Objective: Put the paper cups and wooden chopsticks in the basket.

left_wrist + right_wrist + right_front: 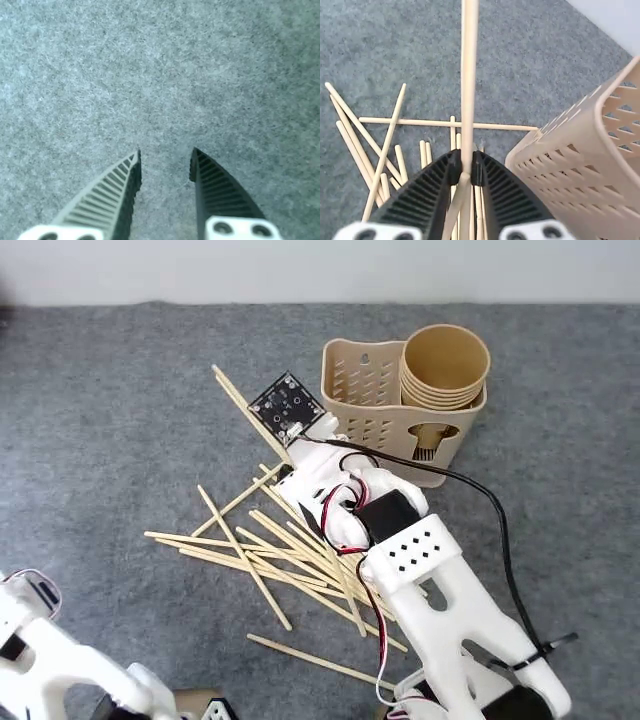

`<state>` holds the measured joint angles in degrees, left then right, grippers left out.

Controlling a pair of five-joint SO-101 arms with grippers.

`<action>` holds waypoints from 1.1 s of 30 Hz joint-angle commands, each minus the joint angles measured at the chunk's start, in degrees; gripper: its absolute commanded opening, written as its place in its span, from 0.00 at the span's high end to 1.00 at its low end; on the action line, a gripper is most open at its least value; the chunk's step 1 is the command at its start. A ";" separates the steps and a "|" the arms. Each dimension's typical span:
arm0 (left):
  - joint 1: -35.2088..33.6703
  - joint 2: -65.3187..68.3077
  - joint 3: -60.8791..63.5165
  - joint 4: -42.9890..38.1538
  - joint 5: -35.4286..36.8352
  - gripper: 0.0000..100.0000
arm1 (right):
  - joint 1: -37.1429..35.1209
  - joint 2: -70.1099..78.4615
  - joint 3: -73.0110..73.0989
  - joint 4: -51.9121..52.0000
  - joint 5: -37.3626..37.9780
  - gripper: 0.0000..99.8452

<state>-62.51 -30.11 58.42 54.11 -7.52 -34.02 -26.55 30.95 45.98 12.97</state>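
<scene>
A beige slotted basket (370, 405) stands at the back of the grey mat, with a stack of paper cups (445, 365) inside its right end. Several wooden chopsticks (290, 555) lie crossed in a loose pile in front of it. My right gripper (465, 167) is shut on two chopsticks (469, 75), which stick out past the fingertips, just beside the basket wall (585, 165). From above, these held chopsticks point to the back left from the right gripper (290, 445). My left gripper (165, 160) is open over bare mat, holding nothing.
The left arm's white body (40, 655) sits at the front left corner. A single chopstick (320, 660) lies apart near the front edge. Grey mat (110, 440) stretches free on the left, and a pale wall runs behind.
</scene>
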 commanded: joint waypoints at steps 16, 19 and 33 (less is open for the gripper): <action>0.26 -0.35 -0.40 -0.88 0.09 0.84 | 3.91 -2.33 -22.68 -5.85 -1.14 0.99; 0.26 -0.35 -0.40 -0.88 0.09 0.84 | 7.16 -2.24 -22.51 -11.56 -1.23 0.99; 0.26 -0.35 -0.40 -0.88 0.09 0.84 | 16.57 11.56 -22.24 -26.24 -6.86 0.99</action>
<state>-62.51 -30.11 58.42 54.11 -7.52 -19.78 -17.23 11.96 21.89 9.10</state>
